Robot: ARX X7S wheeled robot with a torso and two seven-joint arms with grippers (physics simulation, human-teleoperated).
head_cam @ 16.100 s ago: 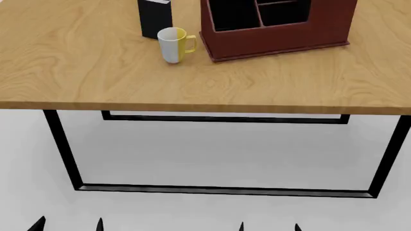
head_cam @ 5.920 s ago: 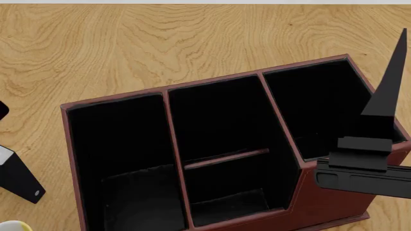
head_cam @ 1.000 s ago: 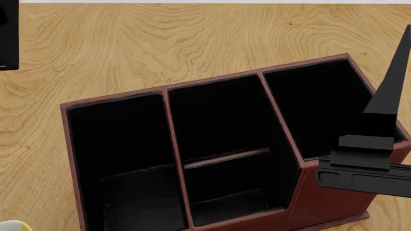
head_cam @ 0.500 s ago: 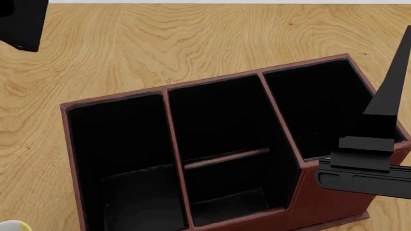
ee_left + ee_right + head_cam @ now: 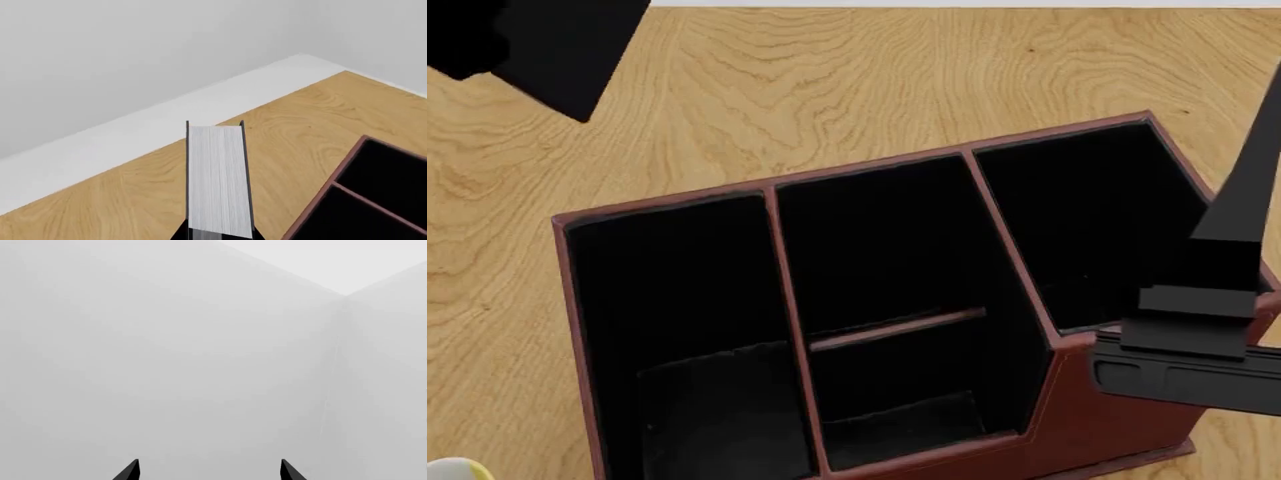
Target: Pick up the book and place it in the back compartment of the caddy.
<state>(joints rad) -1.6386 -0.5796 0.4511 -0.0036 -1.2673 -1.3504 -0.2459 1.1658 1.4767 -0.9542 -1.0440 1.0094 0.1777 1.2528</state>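
**A:** What takes up the most space?

**B:** A wooden table (image 5: 868, 90) fills the head view. On it sits the caddy (image 5: 1068, 400), a dark red-brown organiser lined in black, split by thin dividers into three columns. The middle column is crossed by a thin red bar (image 5: 897, 329); the front compartment (image 5: 894, 425) lies between that bar and the low stepped wall, with nothing in it.

**A:** And the book?

**B:** The book (image 5: 218, 180) is off the table, raised above the wood beyond the caddy's left corner. In the head view it shows as a black slab at the upper left. The left wrist camera looks along its white-grey page edge, with black covers on either side.

**A:** What are the grippers doing?

**B:** The left gripper (image 5: 217, 236) pinches the book at its near end; only dark slivers of it show. The right gripper (image 5: 208, 471) has its two fingertips spread apart, nothing between them, facing a blank wall. A white-and-yellow mug (image 5: 454, 470) peeks in at the bottom left corner.
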